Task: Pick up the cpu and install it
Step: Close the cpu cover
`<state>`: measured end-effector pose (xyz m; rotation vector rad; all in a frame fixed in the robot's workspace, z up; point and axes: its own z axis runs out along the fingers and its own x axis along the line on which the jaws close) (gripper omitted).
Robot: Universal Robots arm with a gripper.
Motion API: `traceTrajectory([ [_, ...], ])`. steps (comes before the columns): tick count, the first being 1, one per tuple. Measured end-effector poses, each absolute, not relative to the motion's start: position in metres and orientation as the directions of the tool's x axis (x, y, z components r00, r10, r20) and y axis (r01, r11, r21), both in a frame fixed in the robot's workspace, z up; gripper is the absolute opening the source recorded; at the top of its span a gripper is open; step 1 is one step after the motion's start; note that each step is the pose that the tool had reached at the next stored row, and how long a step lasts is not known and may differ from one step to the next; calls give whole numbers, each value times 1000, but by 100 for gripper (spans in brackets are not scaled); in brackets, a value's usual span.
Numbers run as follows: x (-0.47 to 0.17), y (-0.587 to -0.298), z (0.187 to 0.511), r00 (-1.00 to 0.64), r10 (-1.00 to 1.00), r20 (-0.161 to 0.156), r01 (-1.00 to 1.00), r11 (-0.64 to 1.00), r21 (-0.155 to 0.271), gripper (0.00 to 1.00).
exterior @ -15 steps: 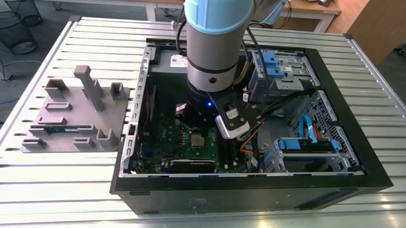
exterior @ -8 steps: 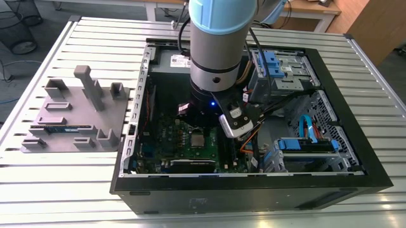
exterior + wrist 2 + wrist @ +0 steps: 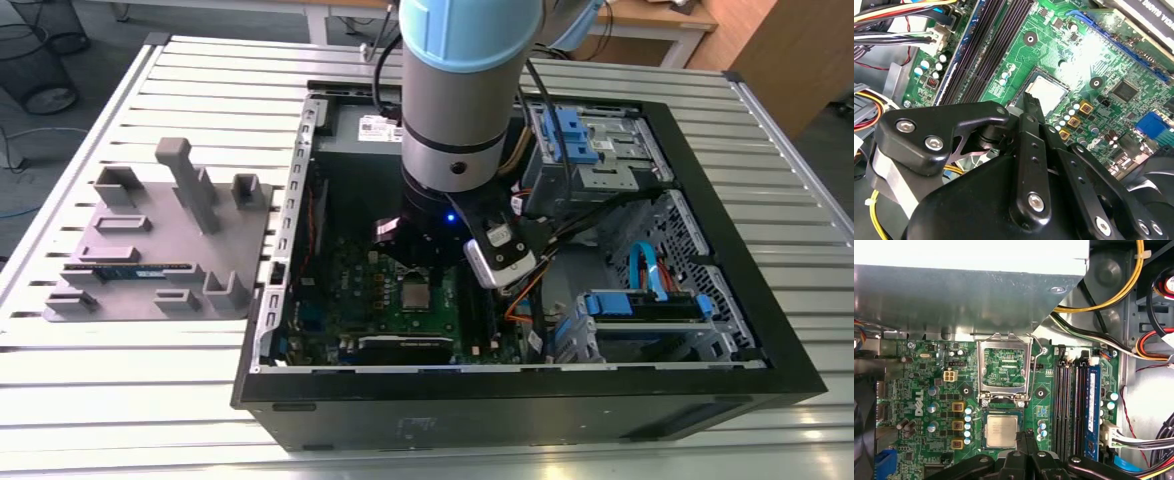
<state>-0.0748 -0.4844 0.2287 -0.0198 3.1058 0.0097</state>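
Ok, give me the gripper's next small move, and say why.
Probably a short, straight lift away from the motherboard. The cpu already lies flat in place on it, the hinged load plate stands open beside it, and the gripper hangs right at the cpu's edge. Any sideways move there could nudge the unclamped cpu.

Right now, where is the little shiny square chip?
In the first wrist view, the cpu lies on the green motherboard, between the open socket lid and the gripper.
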Motion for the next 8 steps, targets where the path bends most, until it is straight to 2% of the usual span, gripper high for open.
traceTrajectory([
  [8,-71,-484,228,-999,-13,-36,-13,1000,6,11],
])
